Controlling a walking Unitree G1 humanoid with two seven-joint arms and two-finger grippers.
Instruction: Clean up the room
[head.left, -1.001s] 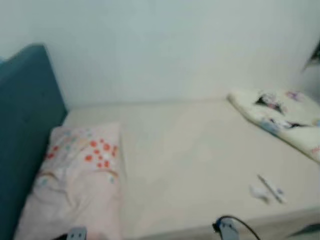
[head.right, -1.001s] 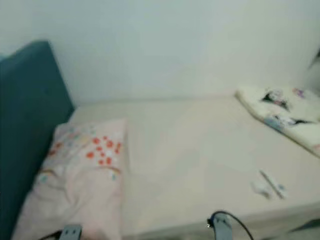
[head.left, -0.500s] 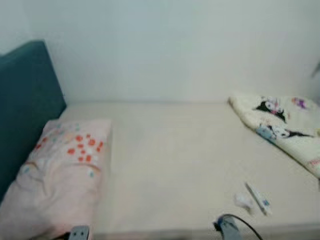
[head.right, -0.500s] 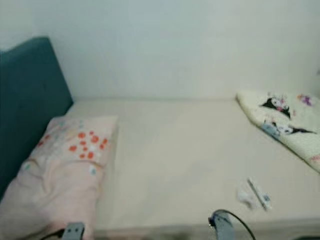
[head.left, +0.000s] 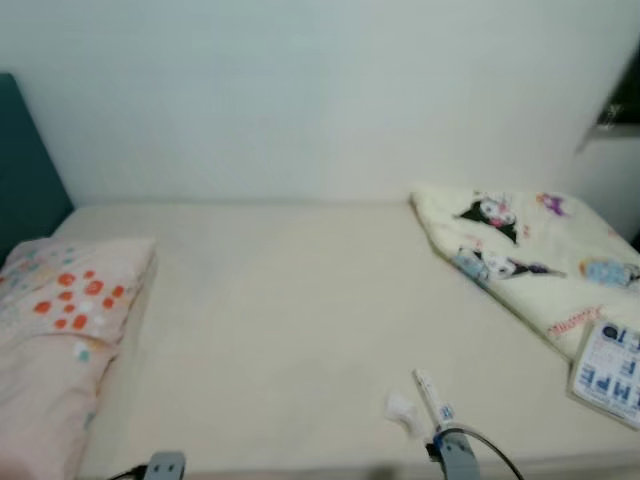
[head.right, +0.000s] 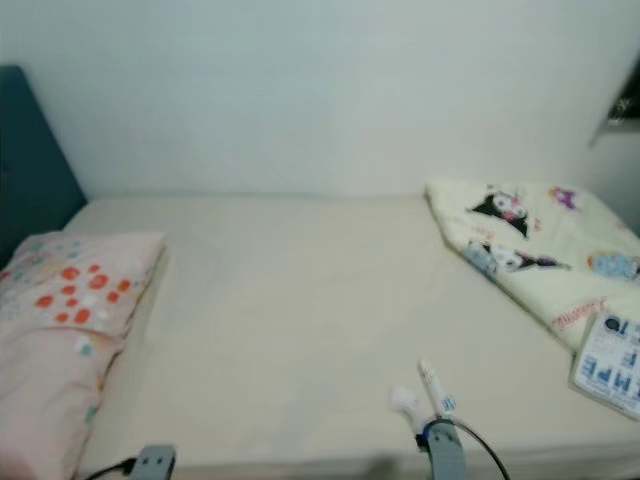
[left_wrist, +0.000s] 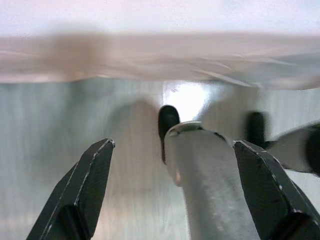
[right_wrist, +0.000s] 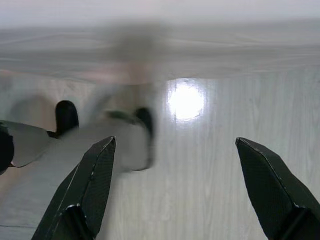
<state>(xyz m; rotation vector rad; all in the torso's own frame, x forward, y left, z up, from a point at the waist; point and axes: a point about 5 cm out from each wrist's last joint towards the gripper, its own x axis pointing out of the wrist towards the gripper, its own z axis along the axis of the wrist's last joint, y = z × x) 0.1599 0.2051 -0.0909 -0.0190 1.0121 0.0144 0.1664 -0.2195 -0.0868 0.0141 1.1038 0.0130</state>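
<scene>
The bed (head.left: 280, 330), covered in a plain cream sheet, stretches across in front of the robot against a pale wall (head.left: 300, 90). At its left end lies a pink pillow (head.left: 60, 320) with orange dots, beside a dark teal headboard (head.left: 25, 160). At the right end sits a folded cream blanket (head.left: 520, 250) printed with cartoon figures, and a white booklet with blue lettering (head.left: 610, 372) rests against the blanket's near edge. Near the front edge of the bed lie a thin white tube (head.left: 434, 397) and, just beside it, a small crumpled white scrap (head.left: 402, 412).

Both arms hang low, pointing at the pale wooden floor (right_wrist: 210, 165) beside the bed's side. The left gripper (left_wrist: 172, 190) has its fingers spread wide and empty, with the robot's silver leg (left_wrist: 205, 185) between them. The right gripper (right_wrist: 175, 190) is likewise wide apart, holding nothing.
</scene>
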